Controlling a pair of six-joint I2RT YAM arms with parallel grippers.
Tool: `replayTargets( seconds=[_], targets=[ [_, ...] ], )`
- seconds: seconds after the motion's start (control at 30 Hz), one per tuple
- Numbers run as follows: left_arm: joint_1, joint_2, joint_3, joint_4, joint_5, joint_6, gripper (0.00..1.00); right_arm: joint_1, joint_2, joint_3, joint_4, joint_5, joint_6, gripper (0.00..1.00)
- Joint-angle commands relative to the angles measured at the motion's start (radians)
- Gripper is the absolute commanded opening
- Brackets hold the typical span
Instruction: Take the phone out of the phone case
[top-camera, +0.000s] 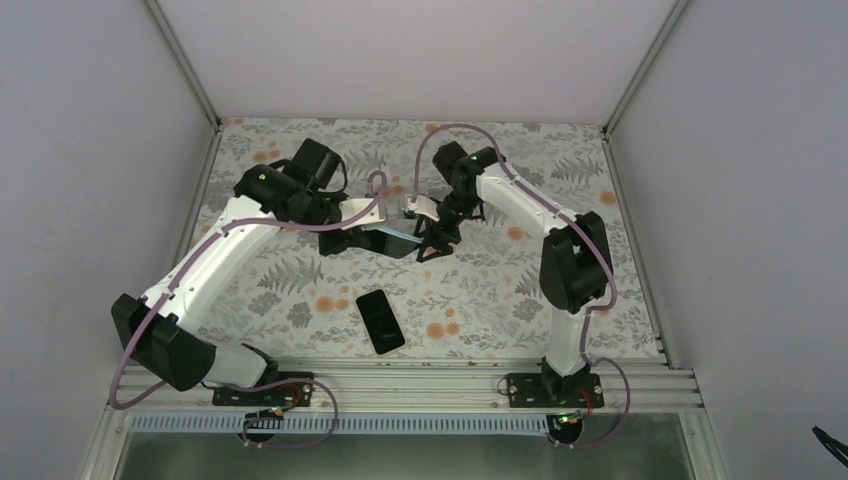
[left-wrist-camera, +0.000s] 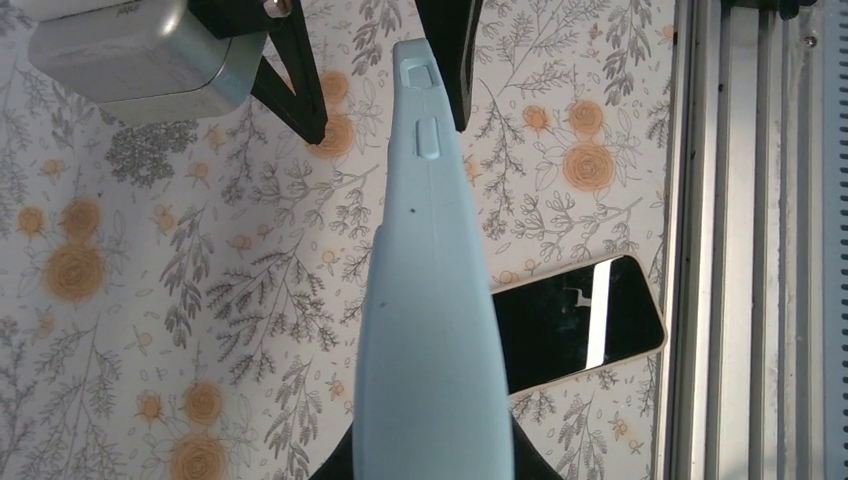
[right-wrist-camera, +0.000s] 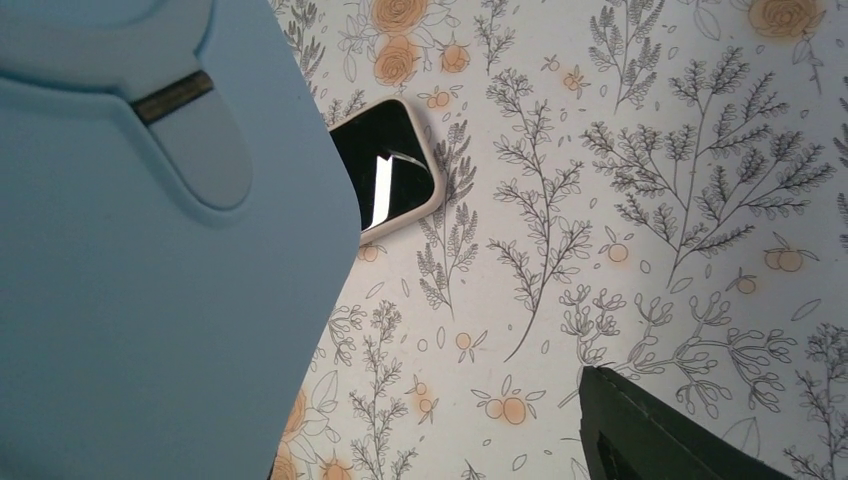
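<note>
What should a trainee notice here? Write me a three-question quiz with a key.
1. True or false: the phone sits inside the case.
2. Which gripper is shut on the case? A left, B right, C both, D neither.
3. Fill in: the phone lies flat on the table with its screen facing ____.

Key:
1. False. The phone lies on the table, apart from the case.
2. A. The left gripper holds the case. The right gripper straddles the case's far end with its jaws open.
3. Up.
</note>
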Motion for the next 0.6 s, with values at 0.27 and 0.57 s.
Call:
replayTargets(
  seconds=[0.27,0.57],
  targets=[
    [-0.056,-0.036,0.066,-0.123,0.193,0.029,0.02,-0.053,0.154,0.249,-0.004,0.101,0.007,0.73],
    [-0.056,-0.056,0.031,-0.057,0.126,0.003,0.02,-0.07,0.153,0.277,-0.019,0.133,0.014,0.74]
  ],
)
